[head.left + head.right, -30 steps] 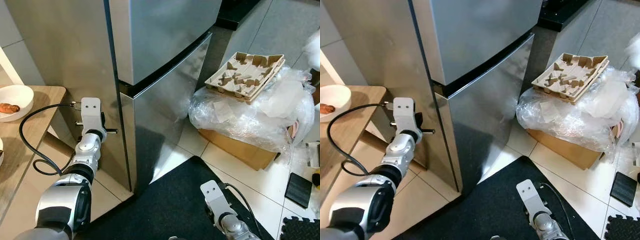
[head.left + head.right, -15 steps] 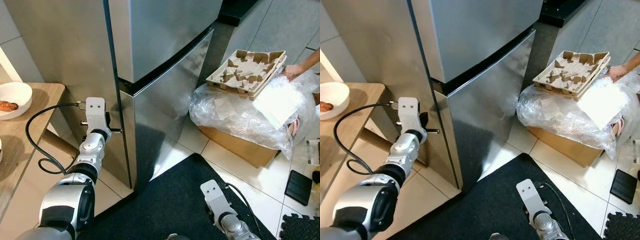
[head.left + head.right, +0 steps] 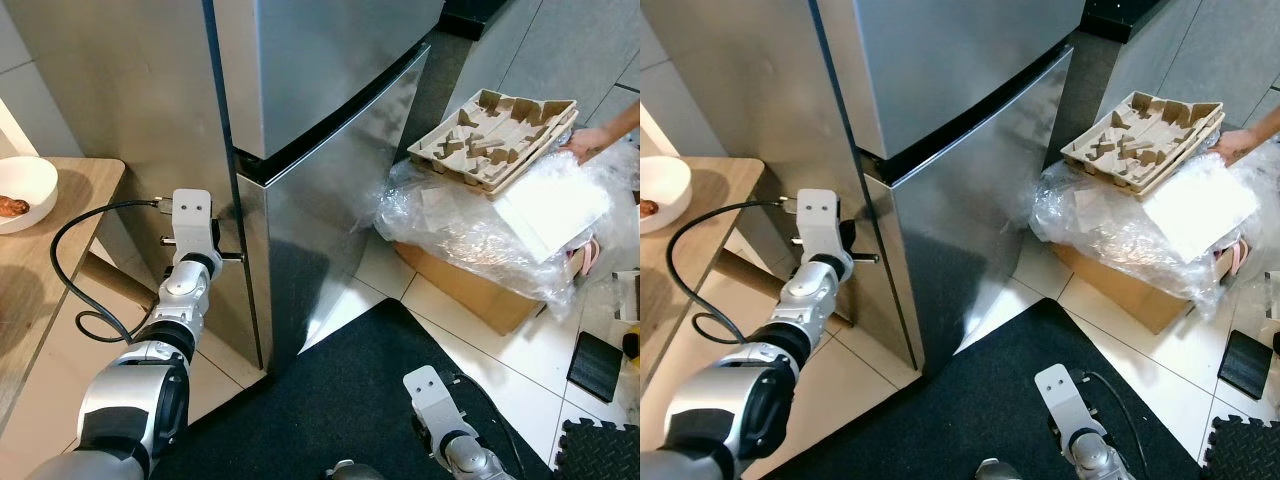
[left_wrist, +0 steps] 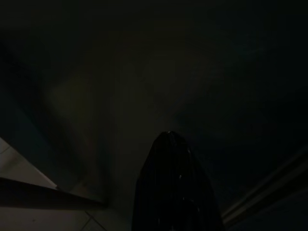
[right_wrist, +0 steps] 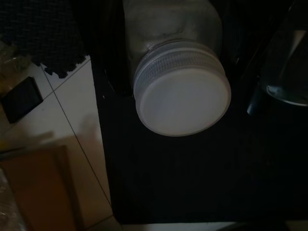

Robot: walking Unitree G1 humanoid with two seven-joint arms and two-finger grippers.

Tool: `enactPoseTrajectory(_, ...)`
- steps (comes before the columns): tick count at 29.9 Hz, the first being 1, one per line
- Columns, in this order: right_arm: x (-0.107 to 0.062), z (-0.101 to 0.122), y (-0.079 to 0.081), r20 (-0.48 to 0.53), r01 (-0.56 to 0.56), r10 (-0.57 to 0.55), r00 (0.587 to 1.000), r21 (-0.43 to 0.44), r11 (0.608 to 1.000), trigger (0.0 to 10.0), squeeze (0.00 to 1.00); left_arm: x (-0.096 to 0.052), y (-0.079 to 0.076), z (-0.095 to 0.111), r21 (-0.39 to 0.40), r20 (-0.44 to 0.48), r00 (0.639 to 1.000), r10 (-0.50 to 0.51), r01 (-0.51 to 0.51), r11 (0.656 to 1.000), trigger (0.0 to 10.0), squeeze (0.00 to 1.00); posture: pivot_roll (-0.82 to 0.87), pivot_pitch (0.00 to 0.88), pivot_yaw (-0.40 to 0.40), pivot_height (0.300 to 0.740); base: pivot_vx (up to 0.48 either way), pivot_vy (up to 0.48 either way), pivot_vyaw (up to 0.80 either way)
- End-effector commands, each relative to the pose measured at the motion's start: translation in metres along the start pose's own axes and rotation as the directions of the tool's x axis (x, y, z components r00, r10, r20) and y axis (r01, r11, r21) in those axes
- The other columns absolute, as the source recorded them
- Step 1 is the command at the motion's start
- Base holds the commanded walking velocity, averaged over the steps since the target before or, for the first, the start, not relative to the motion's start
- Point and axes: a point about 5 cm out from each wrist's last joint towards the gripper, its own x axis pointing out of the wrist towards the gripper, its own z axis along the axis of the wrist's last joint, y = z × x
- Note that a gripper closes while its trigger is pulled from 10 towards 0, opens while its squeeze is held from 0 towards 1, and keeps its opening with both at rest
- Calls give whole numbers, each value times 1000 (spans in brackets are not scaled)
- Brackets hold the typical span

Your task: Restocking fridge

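White floor tiles and a black mat are lying before a steel fridge, both doors closed. Opening seems to be the step underway: the left gripper is reaching at the lower door's edge, jaws too hidden to judge, and next it needs purchase to pull. The right gripper, hanging low, is clenching a white-lidded jar, contents unclear. A bowl holding something brown is sitting on the desk.
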Motion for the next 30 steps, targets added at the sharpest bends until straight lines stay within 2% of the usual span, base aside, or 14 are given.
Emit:
enactPoseTrajectory(1,-3,-8,1,-14,-7,7,1000,-2,1000,10000,0,0,3,-3,14,-25,1000,-1,1,1000,10000,0,-139,200,-41,740,0,0,0)
enactPoseTrajectory(7,-3,-9,0,-14,-7,7,1000,-10,1000,10000,0,3,-8,4,9,-7,999,-34,34,999,10000,0,-140,192,-41,740,0,0,0)
enactPoseTrajectory(9,-3,-9,0,-13,-6,6,1000,-11,1000,10000,0,5,-14,8,-6,3,998,-58,58,998,10000,0,-141,191,-41,740,0,0,0)
enactPoseTrajectory(10,-3,-8,0,-10,-5,5,1000,-12,1000,10000,0,7,-23,11,-5,5,995,-99,99,995,10000,0,-144,186,-40,740,0,0,0)
enactPoseTrajectory(18,-2,-6,-2,-2,1,-1,1000,-9,1000,10000,0,11,-40,18,22,-1,983,-185,185,983,10000,0,-150,177,-35,740,0,0,0)
enactPoseTrajectory(19,-2,-5,-2,-1,2,-2,1000,-9,1000,10000,0,11,-43,19,19,-3,978,-208,208,978,10000,0,-150,176,-34,740,0,0,0)
enactPoseTrajectory(20,-2,-5,-3,0,4,-4,1000,-8,1000,10000,0,11,-52,21,12,-4,961,-276,276,961,10000,0,-149,176,-34,740,0,0,0)
enactPoseTrajectory(21,-2,-5,-3,0,4,-4,1000,-8,1000,10000,0,11,-52,21,12,-4,961,-276,276,961,10000,0,-149,176,-34,740,0,0,0)
enactPoseTrajectory(26,-2,-5,-3,1,5,-5,1000,-7,1000,10000,0,9,-67,22,-5,2,911,-413,413,911,10000,0,-146,175,-34,740,0,0,0)
enactPoseTrajectory(27,-2,-5,-3,1,5,-5,1000,-7,1000,10000,0,9,-67,22,-5,2,911,-413,413,911,10000,0,-146,175,-34,740,0,0,0)
enactPoseTrajectory(28,-2,-5,-3,0,5,-5,1000,-7,1000,10000,0,8,-70,21,-5,3,894,-448,448,894,10000,0,-146,175,-34,740,0,0,0)
enactPoseTrajectory(30,-2,-5,-3,0,5,-5,1000,-6,1000,10000,0,7,-72,21,-5,4,883,-470,470,883,10000,0,-145,173,-33,740,0,0,0)
